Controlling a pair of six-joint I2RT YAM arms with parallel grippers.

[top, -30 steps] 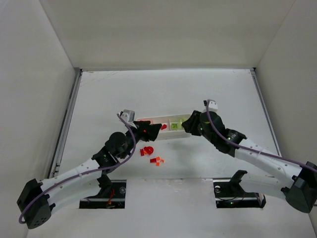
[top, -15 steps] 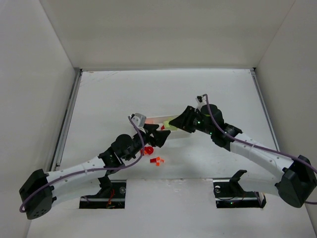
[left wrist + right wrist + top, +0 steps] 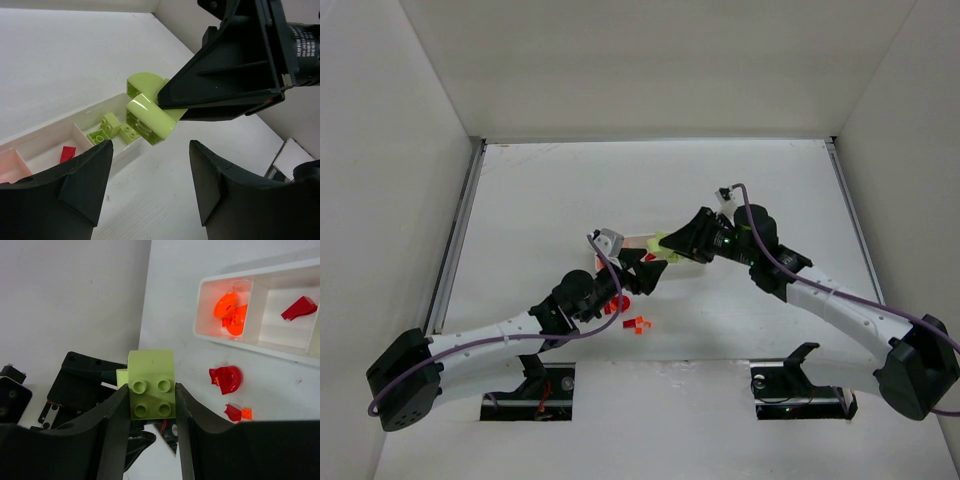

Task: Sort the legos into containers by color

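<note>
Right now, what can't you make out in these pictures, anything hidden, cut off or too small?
- Top view: the tray is mostly covered by the left gripper and the right gripper holding a yellow-green lego, so its contents are hidden.
- Top view: the loose legos are too small to tell their shapes.
- Right wrist view: the yellow-green compartment is cut off by the right edge.
- Left wrist view: the orange compartment is cut by the left edge and a finger.
</note>
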